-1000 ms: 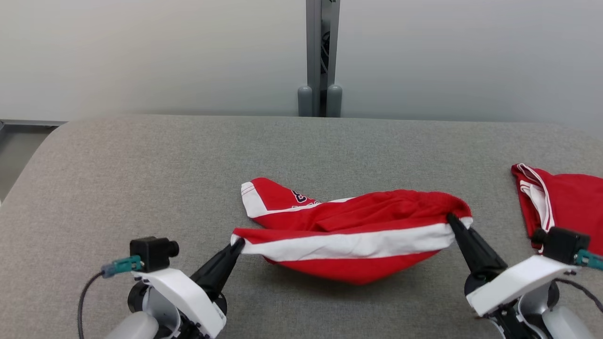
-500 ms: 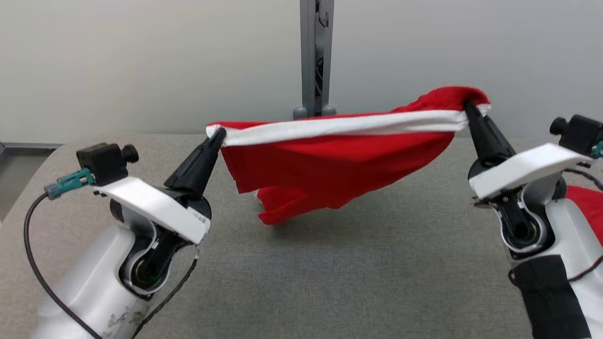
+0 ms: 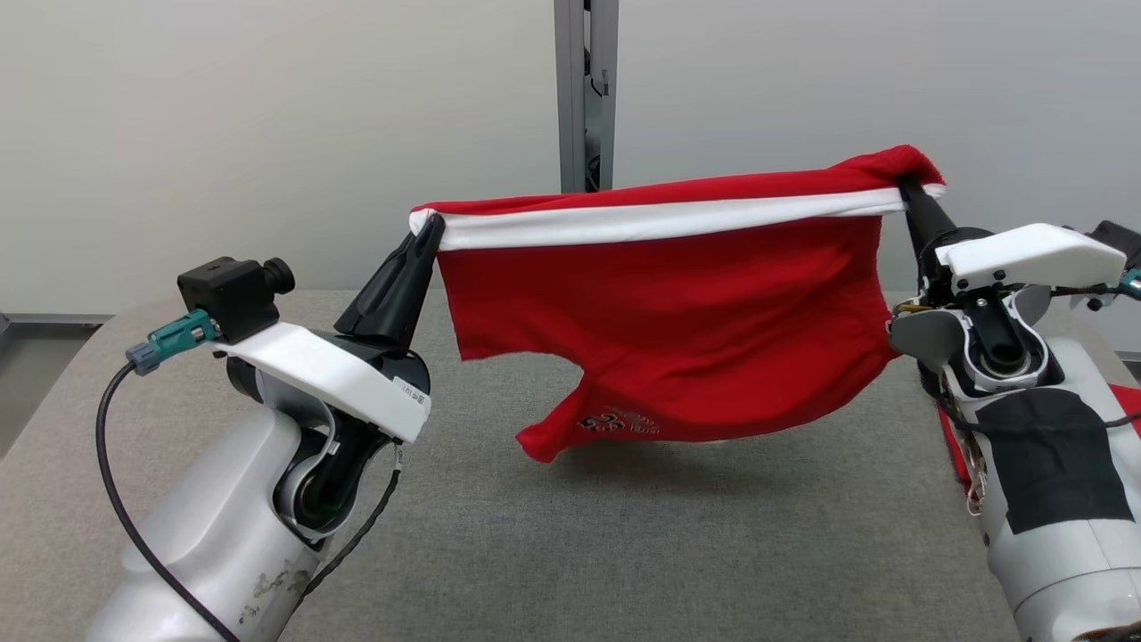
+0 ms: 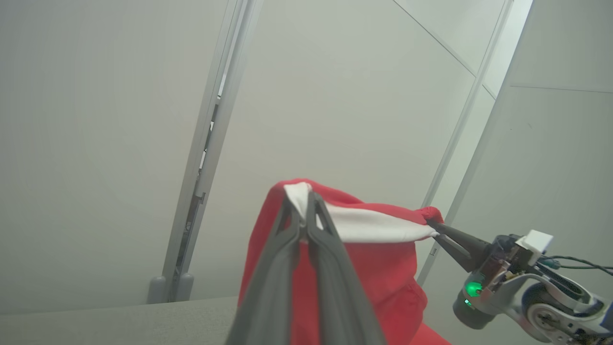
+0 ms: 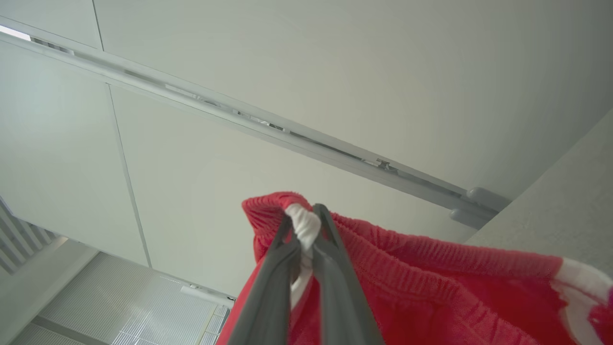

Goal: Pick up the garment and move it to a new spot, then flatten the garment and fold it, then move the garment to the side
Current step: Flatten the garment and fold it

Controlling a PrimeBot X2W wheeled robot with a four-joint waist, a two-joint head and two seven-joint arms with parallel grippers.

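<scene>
The garment (image 3: pixel 677 303) is red with a white band along its top edge and a small print near its lower corner. It hangs stretched in the air above the grey table (image 3: pixel 570 553). My left gripper (image 3: pixel 434 227) is shut on its left top corner, and my right gripper (image 3: pixel 907 185) is shut on the right top corner. In the left wrist view my left gripper (image 4: pixel 302 203) pinches the white band of the garment (image 4: pixel 378 268), with the right gripper (image 4: pixel 433 225) across from it. The right wrist view has my right gripper (image 5: pixel 306 215) clamped on a bunched white and red fold of the garment (image 5: pixel 431 297).
A second red cloth (image 3: pixel 1125 397) lies at the table's right edge, mostly behind my right arm. A grey post (image 3: pixel 584 89) rises against the pale wall behind the table. Bare table surface lies under the hanging garment.
Both grippers have lifted the garment off the table and raised it until it hangs open between them. The head camera has tilted upward.
</scene>
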